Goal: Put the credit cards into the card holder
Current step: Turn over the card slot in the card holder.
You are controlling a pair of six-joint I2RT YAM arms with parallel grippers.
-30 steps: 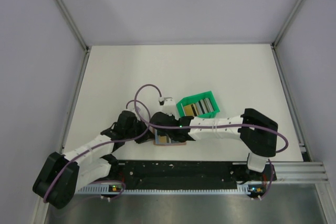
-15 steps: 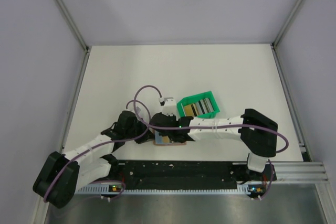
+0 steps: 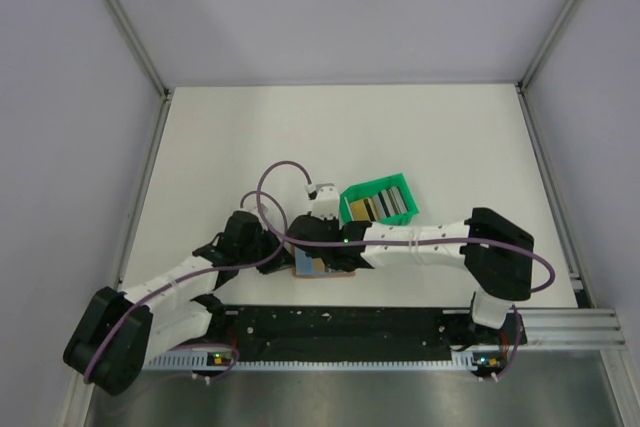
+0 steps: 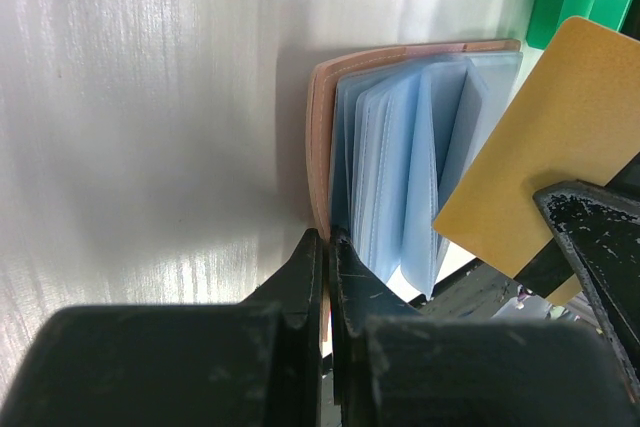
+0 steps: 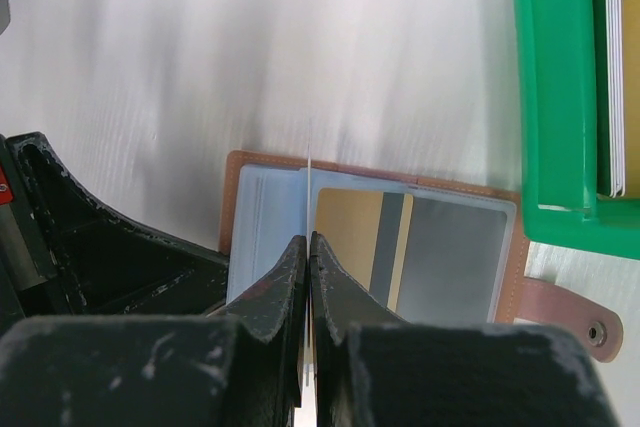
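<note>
The tan card holder [image 4: 320, 137] lies open on the table, its blue plastic sleeves [image 4: 400, 167] fanned up. My left gripper [image 4: 327, 237] is shut on the edge of its tan cover. My right gripper [image 5: 308, 237] is shut on a yellow-gold credit card [image 4: 560, 137], which the right wrist view shows edge-on [image 5: 309, 187] above the open holder [image 5: 262, 212]. One sleeve holds a gold card with a grey stripe [image 5: 355, 232] beside a grey card [image 5: 455, 252]. From above, both grippers meet over the holder [image 3: 320, 269] near the front edge.
A green plastic tray [image 3: 350, 197] with more cards standing on edge [image 5: 612, 77] sits just behind and to the right of the holder. The holder's snap strap [image 5: 565, 309] sticks out toward the tray. Grey walls enclose the white table on three sides.
The right arm has shifted very slightly. Both grips and the holder stay as they were.
</note>
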